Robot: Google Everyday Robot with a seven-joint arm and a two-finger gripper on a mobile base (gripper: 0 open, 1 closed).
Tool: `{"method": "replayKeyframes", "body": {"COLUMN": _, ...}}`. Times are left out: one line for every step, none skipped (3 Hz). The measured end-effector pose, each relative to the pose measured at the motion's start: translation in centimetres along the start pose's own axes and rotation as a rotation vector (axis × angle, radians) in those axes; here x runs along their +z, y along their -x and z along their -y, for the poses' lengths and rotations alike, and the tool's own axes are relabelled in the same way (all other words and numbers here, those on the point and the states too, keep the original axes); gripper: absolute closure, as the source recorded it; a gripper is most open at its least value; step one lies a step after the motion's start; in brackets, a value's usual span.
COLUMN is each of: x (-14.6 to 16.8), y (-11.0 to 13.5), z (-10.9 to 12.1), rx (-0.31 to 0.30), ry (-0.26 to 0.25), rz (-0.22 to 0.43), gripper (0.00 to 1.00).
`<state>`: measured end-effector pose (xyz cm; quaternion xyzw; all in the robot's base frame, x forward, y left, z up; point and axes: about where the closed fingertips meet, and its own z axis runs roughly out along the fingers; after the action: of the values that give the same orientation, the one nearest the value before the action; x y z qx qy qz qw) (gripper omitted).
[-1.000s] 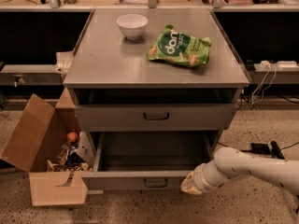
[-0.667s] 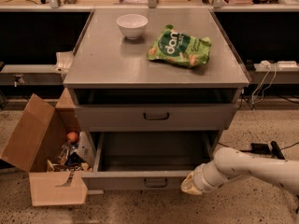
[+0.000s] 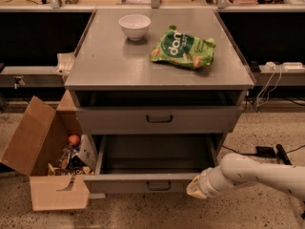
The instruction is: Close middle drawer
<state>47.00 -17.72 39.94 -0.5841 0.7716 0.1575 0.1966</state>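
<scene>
Little has shifted over the last second. The middle drawer [image 3: 133, 183] remains pulled far out below the table's [image 3: 109, 56] front edge. The end effector [image 3: 198, 189] sits at the drawer front's right end; whether it is spread or pressed together cannot be told. The closing push has seemingly just begun.

**Greys, One Green Bag and a Speckled Floor**

The cabinet [image 3: 119, 63] is plain grey metal. The middle drawer [image 3: 121, 183] wears the same grey, with a small dark handle [image 3: 158, 186]. The gripper [image 3: 196, 189], cream-white, sits at that drawer's front right corner on a white arm [image 3: 259, 173]. On top stand a white bowl [image 3: 135, 26] and a bright green bag [image 3: 183, 49] (white lettering, pale tan patches). The cardboard box [image 3: 33, 137] is brown, with a small orange thing [image 3: 73, 140] inside. The floor [image 3: 143, 216] is beige, flecked with dark specks.
</scene>
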Motion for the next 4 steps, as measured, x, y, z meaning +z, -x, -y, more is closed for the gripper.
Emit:
{"method": "replayKeyframes", "body": {"x": -0.1, "y": -0.1, "z": 0.8, "rx": 0.048, "ry": -0.029, "rz": 0.009, "gripper": 1.0}}
{"method": "replayKeyframes", "body": {"x": -0.2, "y": -0.1, "z": 2.1, "rx": 0.104, "ry": -0.068, "rz": 0.022, "gripper": 1.0}}
{"method": "replayKeyframes", "body": {"x": -0.2, "y": -0.1, "z": 2.8, "rx": 0.137, "ry": -0.09, "rz": 0.03, "gripper": 1.0}}
{"method": "replayKeyframes", "body": {"x": -0.4, "y": -0.1, "z": 4.5, "rx": 0.183, "ry": -0.126, "rz": 0.043, "gripper": 1.0}}
